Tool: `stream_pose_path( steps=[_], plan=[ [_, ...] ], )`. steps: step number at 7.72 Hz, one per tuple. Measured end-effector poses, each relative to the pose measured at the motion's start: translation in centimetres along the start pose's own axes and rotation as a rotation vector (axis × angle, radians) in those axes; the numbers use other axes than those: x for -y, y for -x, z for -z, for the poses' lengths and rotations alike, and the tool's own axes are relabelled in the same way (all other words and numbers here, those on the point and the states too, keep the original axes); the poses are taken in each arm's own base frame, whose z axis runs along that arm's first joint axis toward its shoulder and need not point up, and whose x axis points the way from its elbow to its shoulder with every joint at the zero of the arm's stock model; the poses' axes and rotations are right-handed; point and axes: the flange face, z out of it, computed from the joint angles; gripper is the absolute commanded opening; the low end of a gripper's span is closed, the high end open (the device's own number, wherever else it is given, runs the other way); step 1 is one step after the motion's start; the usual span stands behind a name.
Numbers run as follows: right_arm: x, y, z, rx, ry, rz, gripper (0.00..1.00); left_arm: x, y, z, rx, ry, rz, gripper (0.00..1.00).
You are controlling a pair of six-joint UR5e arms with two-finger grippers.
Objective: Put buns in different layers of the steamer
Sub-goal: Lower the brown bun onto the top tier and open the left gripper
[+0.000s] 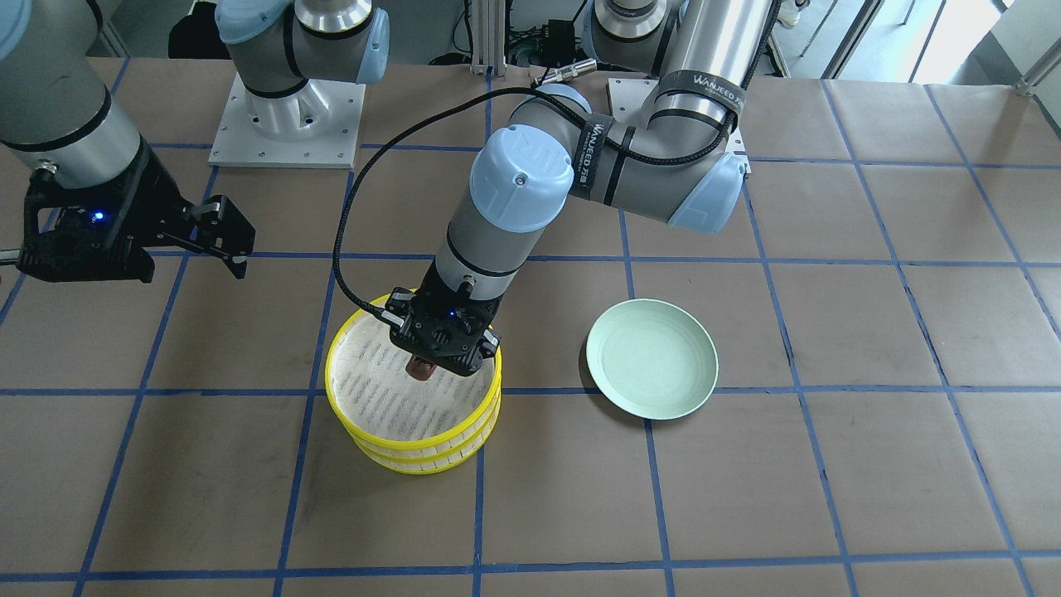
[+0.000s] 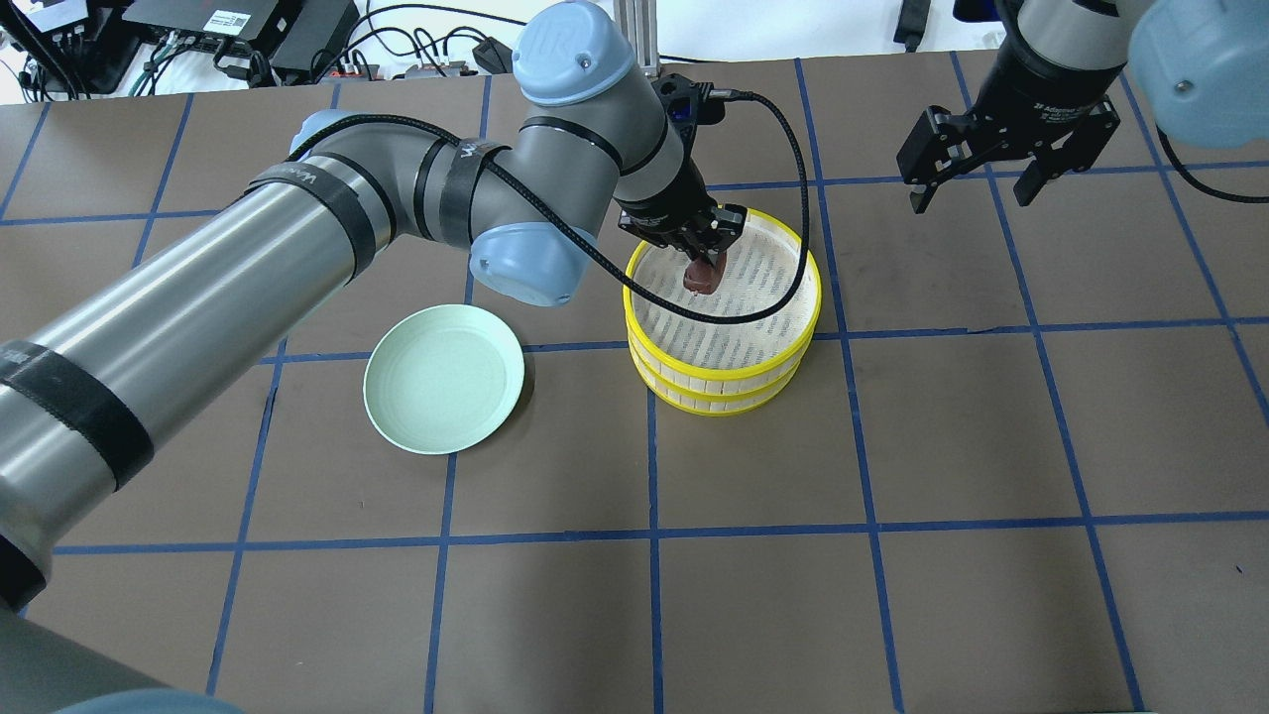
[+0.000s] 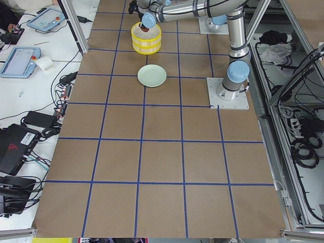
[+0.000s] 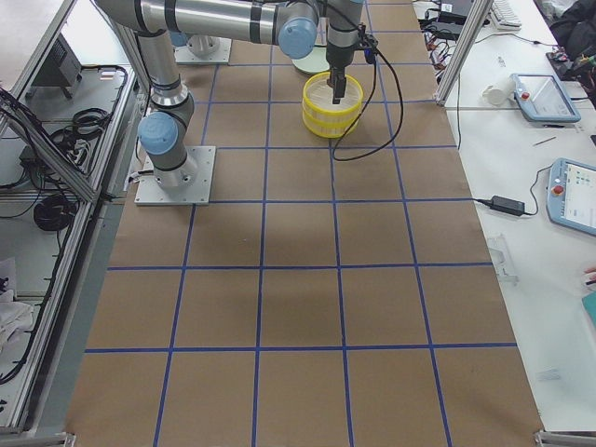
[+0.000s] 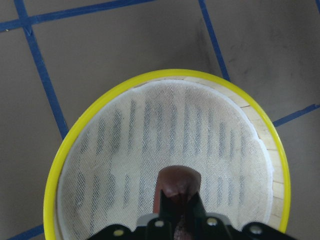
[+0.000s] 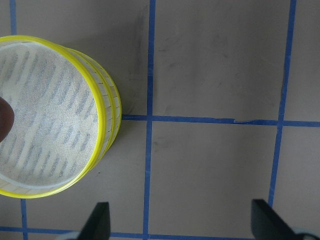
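Note:
The steamer stands with its two yellow-rimmed layers stacked; it also shows in the front view. My left gripper is shut on the dark reddish-brown bun and holds it just over the top layer's whitish liner. The bun shows between the fingers in the left wrist view and in the front view. My right gripper is open and empty, above the table to the steamer's right. The cream-white bun is not in view. The top layer holds nothing else.
An empty pale green plate lies on the table to the steamer's left. The brown table carries a grid of blue tape lines. The left arm's black cable loops over the steamer.

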Motion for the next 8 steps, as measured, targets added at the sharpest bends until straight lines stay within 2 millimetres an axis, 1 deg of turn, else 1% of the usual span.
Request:
stream_pose_path(
  steps=[2,5,8],
  plan=[
    [0.0,0.0,0.0,0.0,-0.002,0.001,1.0,-0.1,0.1,-0.1,0.005,0.015,0.01,1.0],
    [0.0,0.0,0.0,-0.001,-0.004,0.002,1.0,-0.8,0.0,2.0,0.038,0.043,0.022,1.0],
    [0.0,0.0,0.1,0.001,-0.005,0.002,1.0,-1.0,0.3,2.8,0.065,0.053,0.025,1.0]
  ],
)
